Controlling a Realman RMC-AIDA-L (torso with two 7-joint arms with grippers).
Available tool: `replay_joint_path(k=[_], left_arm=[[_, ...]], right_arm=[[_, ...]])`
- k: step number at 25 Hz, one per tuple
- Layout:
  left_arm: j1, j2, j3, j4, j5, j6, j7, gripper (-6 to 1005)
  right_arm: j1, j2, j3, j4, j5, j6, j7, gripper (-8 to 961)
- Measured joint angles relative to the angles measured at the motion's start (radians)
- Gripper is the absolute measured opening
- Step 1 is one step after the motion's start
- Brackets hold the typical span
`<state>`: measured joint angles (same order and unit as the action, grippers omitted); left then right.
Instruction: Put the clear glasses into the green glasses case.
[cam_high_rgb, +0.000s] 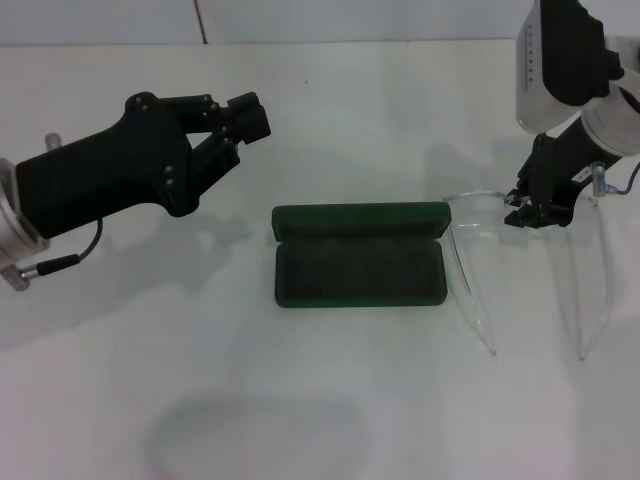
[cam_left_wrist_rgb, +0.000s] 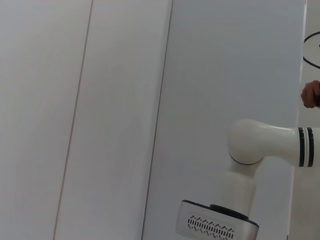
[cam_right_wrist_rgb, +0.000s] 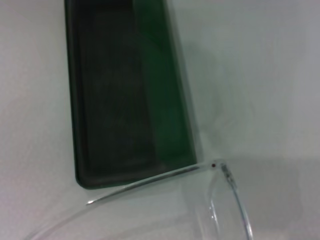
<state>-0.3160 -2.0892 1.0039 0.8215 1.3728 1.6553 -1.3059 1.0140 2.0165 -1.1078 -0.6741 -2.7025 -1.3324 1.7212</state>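
Here, my right gripper (cam_high_rgb: 537, 212) is closing on the front of the clear glasses (cam_high_rgb: 478, 262), which lie temples unfolded at 3 o'clock of the green glasses case (cam_high_rgb: 358, 268), open to receive them. My left gripper (cam_high_rgb: 243, 122) hovers clenched at 10 o'clock, clear of the work.

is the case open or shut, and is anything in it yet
Open and empty. The case lies with its lid folded back, and the dark lining is bare. The glasses sit beside it on the table, at the right gripper.
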Motion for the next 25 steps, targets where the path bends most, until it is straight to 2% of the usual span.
replay_joint_path(k=[6, 12, 17, 21, 25], left_arm=[[0.002, 0.001, -0.003, -0.01, 0.0, 0.005, 0.001, 109], [0.016, 0.002, -0.006, -0.01, -0.004, 0.019, 0.002, 108], [0.027, 0.003, -0.008, -0.01, -0.018, 0.033, 0.004, 107], [0.029, 0.003, -0.008, -0.01, -0.031, 0.054, 0.002, 104], [0.028, 0.007, -0.008, -0.006, -0.031, 0.075, -0.03, 101]], right_arm=[[-0.001, -0.002, 0.003, -0.013, -0.002, -0.004, 0.019, 209], [-0.007, -0.002, 0.0, -0.03, 0.002, -0.028, 0.02, 121], [-0.059, -0.001, 0.004, -0.178, 0.048, -0.148, 0.029, 120], [-0.134, -0.001, 0.006, -0.347, 0.076, -0.259, 0.06, 119], [-0.202, -0.003, 0.007, -0.506, 0.12, -0.315, 0.092, 118]])
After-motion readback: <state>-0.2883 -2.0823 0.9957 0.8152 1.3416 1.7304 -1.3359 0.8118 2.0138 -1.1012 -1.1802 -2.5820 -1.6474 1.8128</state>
